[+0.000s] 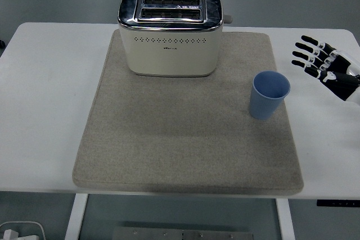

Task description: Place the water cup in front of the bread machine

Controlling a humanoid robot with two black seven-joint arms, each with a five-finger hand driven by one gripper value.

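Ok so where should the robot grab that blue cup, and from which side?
Probably around the side wall of the blue cup, coming from the right. It stands upright with its open mouth up and no handle, and the right hand, fingers spread, is already on that side with bare table between them.
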